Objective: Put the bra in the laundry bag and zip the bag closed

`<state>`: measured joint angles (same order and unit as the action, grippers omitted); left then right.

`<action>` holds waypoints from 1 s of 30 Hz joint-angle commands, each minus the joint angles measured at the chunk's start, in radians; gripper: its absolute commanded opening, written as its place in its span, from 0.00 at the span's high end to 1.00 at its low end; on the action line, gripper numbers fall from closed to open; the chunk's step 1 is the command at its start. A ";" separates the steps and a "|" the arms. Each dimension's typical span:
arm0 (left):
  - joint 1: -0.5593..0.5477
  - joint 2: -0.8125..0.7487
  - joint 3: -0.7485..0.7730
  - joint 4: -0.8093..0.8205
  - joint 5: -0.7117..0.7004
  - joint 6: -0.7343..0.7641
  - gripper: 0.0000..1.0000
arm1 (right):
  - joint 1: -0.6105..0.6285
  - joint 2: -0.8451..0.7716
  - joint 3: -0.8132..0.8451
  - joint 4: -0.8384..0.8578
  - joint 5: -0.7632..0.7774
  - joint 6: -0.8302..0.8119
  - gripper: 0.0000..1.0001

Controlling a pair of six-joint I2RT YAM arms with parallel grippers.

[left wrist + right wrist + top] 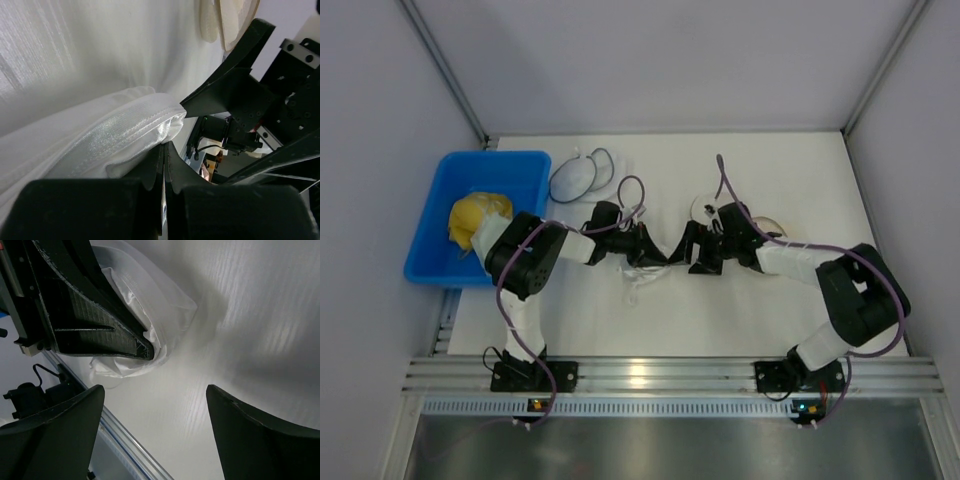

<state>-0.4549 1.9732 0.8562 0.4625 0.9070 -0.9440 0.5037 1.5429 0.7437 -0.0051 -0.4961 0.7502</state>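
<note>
The white bra [638, 272] lies crumpled on the white table at mid-centre. My left gripper [655, 252] is shut on a fold of its fabric [125, 135]. My right gripper [692, 250] is open and empty, facing the left one a short way to its right, and hovers over bare table [155, 405]. In the right wrist view the bra [160, 305] hangs from the left fingers [100, 325]. The laundry bag [704, 208] lies just behind the right gripper, partly hidden by the right arm. Its pale edge shows in the left wrist view [227, 20].
A blue bin [435, 215] holding a yellow bundle of cloth [475, 218] stands at the left. A black-rimmed mesh pouch [575, 178] lies behind the left arm. Grey walls close the back and both sides. A metal rail [650, 375] runs along the near edge.
</note>
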 commanded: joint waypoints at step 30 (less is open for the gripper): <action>0.025 0.076 -0.065 0.246 -0.002 -0.188 1.00 | 0.093 0.283 0.072 0.309 0.037 0.230 0.64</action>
<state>-0.4286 2.0228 0.8177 0.6601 0.9176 -1.1206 0.5961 1.8011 0.7937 0.2310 -0.5098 0.9600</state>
